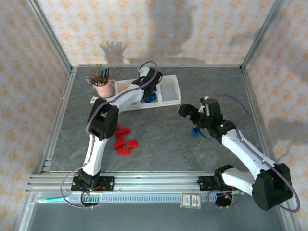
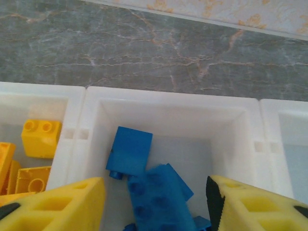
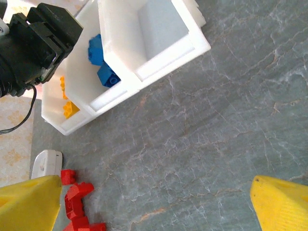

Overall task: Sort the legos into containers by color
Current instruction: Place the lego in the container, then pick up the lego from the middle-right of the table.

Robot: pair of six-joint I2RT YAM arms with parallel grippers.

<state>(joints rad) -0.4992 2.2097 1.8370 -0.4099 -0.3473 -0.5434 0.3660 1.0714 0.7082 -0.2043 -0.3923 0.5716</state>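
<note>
Nearest me, a cluster of red legos [image 1: 124,142] is lying on the table [image 1: 159,149] beside the left arm. 1 blue lego [image 1: 195,131] is sitting on the table close to the right gripper [image 3: 156,192], whose jaws I am seeing spread wide. Farther back, the left gripper [image 2: 155,192] is hovering, jaws apart, over the middle of the 3 containers [image 1: 169,91], where blue legos [image 2: 144,187] are resting. Yellow legos [image 2: 41,137] are lying in the left bin.

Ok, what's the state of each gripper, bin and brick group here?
Left bin: holds yellow bricks.
Middle bin: holds blue bricks.
Right bin: no bricks.
Red bricks: loose on table.
Lone blue brick: loose on table.
Left gripper: open over middle bin.
Right gripper: open, empty.
</note>
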